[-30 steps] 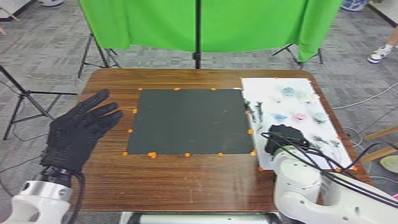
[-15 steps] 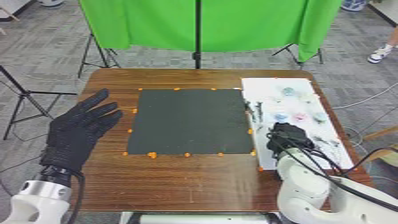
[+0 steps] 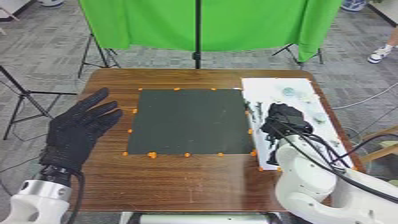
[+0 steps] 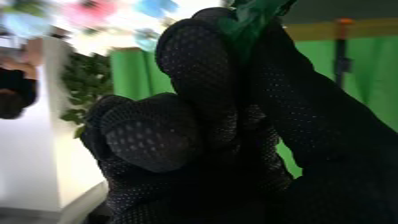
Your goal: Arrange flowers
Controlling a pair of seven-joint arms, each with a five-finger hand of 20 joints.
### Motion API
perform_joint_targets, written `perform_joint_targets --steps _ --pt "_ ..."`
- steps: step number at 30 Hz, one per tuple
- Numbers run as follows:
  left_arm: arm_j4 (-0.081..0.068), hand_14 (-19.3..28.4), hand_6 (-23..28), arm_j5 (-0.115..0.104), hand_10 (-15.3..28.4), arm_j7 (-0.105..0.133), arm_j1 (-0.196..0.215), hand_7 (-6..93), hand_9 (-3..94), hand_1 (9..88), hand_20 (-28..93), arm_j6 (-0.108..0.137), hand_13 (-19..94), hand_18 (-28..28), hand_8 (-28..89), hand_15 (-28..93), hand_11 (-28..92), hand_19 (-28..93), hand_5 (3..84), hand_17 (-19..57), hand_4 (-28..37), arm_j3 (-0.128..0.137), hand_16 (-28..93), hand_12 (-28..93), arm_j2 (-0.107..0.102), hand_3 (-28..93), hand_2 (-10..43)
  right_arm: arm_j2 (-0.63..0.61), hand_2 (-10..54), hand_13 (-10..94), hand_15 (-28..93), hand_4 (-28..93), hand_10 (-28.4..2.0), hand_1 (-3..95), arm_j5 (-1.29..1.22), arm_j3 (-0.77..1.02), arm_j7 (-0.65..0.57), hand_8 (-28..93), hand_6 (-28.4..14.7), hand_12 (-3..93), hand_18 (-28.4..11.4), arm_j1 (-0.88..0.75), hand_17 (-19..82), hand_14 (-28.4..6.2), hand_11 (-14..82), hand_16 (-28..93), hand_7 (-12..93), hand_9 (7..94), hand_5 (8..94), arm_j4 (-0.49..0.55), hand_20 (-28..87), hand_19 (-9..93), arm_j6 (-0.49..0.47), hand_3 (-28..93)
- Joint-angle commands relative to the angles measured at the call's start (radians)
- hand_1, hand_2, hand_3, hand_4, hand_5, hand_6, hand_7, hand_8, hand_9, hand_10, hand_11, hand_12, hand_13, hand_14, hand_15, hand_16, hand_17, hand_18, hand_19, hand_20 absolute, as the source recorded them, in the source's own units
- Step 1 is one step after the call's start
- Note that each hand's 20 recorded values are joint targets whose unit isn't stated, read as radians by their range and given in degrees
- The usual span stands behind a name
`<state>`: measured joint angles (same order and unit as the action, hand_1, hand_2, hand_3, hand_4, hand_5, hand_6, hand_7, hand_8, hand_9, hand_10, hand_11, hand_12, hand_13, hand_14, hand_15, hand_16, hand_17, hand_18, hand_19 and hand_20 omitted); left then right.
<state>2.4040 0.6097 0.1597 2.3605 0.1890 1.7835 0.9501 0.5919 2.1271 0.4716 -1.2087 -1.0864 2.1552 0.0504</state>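
My right hand point(image 3: 286, 114) is over the left half of the white board point(image 3: 275, 85), covering several of the flowers there. In the right wrist view, my right hand point(image 4: 200, 75) has thumb and finger close together around a dark green leafy piece point(image 4: 251, 25). Blurred pink point(image 4: 87, 11) and blue flowers point(image 4: 25, 24) appear beyond it. A pale blue flower point(image 3: 288, 92) lies far up the board, and dark stems point(image 3: 258, 109) lie beside my hand. My left hand point(image 3: 78, 122) hovers at the table's left side with straight fingers.
A dark grey mat point(image 3: 189, 121) with orange markers round it occupies the middle of the brown table point(image 3: 178, 182). The board adjoins its right side. Behind the table hangs a green cloth point(image 3: 209, 25) on a stand.
My right hand has moved up the board, away from its near end, and now covers the blue and pink flowers seen earlier. The left hand has stayed nearly still.
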Motion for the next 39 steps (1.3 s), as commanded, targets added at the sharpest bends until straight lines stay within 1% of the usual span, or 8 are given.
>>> perform_joint_targets --steps 1,4,14,17,19,24,32,39 --pt "0.001 28.0 9.5 0.002 21.0 -0.001 -0.034 15.6 30.8 22.7 8 0.008 22 26.8 -10 49 26 54 35.6 -12.4 -23.8 -0.008 -9 11 -0.029 77 6.6 0.236 -8.9 84 73 -24 -14.4 54.8 -0.01 -0.119 0.1 25 -5.6 26.4 -23.9 0.259 51 -8.0 43.6 19 28 86.7 83.9 -0.074 41 93 -0.009 76" --pt "-0.015 27.7 9.5 -0.011 21.0 -0.001 -0.082 15.6 30.7 22.7 8 0.023 22 26.7 -10 49 26 54 35.6 -12.4 -23.9 -0.042 -9 11 -0.05 77 6.7 0.321 -9.1 84 73 -24 -14.4 54.7 -0.029 -0.16 0.139 25 -5.6 26.4 -23.9 0.326 51 -7.9 43.6 19 28 86.8 84.0 -0.14 41 93 -0.021 76" --pt "-0.034 26.1 9.4 -0.008 19.9 0.015 -0.168 16.0 29.9 22.7 8 -0.038 21 26.7 -10 49 28 55 35.6 -11.6 -24.0 -0.04 -9 10 -0.078 77 6.4 0.592 -9.1 85 73 -24 -14.1 54.5 -0.134 -0.301 0.173 25 -5.4 26.3 -23.8 0.487 51 -7.8 43.9 19 28 86.9 84.2 -0.385 41 93 -0.016 76" --pt "-0.063 28.0 10.0 -0.008 21.4 -0.008 -0.281 15.2 30.9 22.7 9 -0.053 22 27.9 -10 49 26 56 35.5 -11.5 -23.8 -0.112 -9 11 -0.085 77 6.8 0.624 -8.7 85 73 -24 -14.0 53.8 -0.149 -0.372 0.146 25 -5.1 26.1 -23.6 0.527 52 -7.6 44.3 19 28 86.8 84.1 -0.446 41 93 -0.014 76" --pt "-0.097 28.3 10.0 -0.015 21.5 0.013 -0.384 15.0 31.6 22.9 10 -0.076 23 28.2 -10 49 26 58 36.0 -10.3 -23.7 -0.186 -9 11 -0.101 76 6.8 0.638 -8.6 85 73 -24 -14.0 53.4 -0.199 -0.442 0.113 25 -5.1 25.8 -23.5 0.579 51 -7.4 44.9 19 29 86.6 84.0 -0.481 41 93 0.041 76" --pt "-0.149 28.4 9.9 -0.009 21.5 0.007 -0.546 14.8 32.0 23.2 11 -0.131 23 28.4 -10 49 25 60 36.1 -9.2 -23.5 -0.291 -9 11 -0.098 76 6.9 0.673 -8.2 85 73 -24 -13.9 53.0 -0.359 -0.489 0.097 24 -4.9 24.8 -23.3 0.605 51 -7.3 46.0 20 30 86.1 83.6 -0.503 41 93 0.066 76" --pt "-0.145 28.4 9.9 -0.007 21.5 -0.005 -0.533 14.7 32.1 23.1 11 -0.168 23 28.4 -10 49 25 60 36.3 -9.2 -23.3 -0.276 -8 11 -0.088 76 6.8 0.685 -6.9 84 74 -24 -13.8 52.1 -0.466 -0.566 0.15 22 -4.6 23.9 -22.7 0.628 50 -7.4 48.0 20 32 84.8 81.9 -0.517 41 93 0.062 75" --pt "-0.14 28.4 9.9 -0.006 21.5 -0.002 -0.527 14.7 32.1 23.1 12 -0.183 23 28.4 -10 49 25 60 36.3 -9.2 -23.4 -0.267 -8 11 -0.091 76 6.9 0.693 -7.5 84 73 -28 -11.7 52.3 -0.534 -0.607 0.189 9 -2.6 23.2 -21.9 0.636 49 -6.4 47.9 19 29 87.0 83.6 -0.524 39 93 0.195 71"
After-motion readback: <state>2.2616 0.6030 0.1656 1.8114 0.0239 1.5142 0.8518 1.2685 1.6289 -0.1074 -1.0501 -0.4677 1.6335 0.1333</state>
